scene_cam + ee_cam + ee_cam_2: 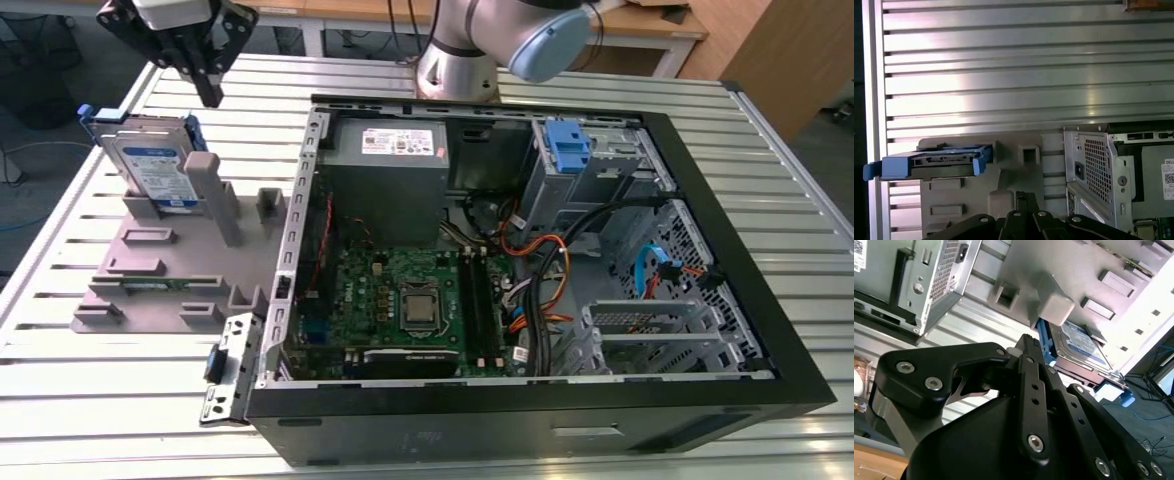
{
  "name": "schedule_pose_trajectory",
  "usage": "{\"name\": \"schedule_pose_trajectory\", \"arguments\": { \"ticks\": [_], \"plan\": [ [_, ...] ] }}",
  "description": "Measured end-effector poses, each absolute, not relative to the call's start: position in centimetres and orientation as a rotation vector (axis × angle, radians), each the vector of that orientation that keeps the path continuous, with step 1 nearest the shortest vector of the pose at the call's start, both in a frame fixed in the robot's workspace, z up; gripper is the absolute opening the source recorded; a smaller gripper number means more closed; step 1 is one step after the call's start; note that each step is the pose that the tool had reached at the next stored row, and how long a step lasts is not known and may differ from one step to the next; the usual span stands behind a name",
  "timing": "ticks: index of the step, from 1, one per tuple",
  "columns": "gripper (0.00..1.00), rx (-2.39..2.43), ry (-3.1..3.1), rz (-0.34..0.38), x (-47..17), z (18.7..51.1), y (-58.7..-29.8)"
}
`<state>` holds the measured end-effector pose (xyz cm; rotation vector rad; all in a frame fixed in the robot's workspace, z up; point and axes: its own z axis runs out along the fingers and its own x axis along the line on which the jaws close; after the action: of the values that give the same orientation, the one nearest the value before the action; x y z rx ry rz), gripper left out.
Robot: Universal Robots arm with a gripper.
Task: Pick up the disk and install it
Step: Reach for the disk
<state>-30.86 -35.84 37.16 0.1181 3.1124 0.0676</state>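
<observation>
end effector (210,92) clenched, empty | pointing down, near disk (151,172) | disk upright in grey holder (150,268)

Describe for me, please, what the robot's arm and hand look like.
The arm is a silver-grey tube with a rounded pale-blue joint cap. The hand is matte black, built of flat linkage bars joined by silver screws.
</observation>
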Motion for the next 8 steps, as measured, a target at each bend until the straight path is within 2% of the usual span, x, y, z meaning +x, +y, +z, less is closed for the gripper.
{"name": "schedule_pose_trajectory", "arguments": {
  "ticks": [8],
  "plan": [
    [0.11, 0.119, 3.112, 0.067, -33.2, 36.6, -35.1]
  ]
}}
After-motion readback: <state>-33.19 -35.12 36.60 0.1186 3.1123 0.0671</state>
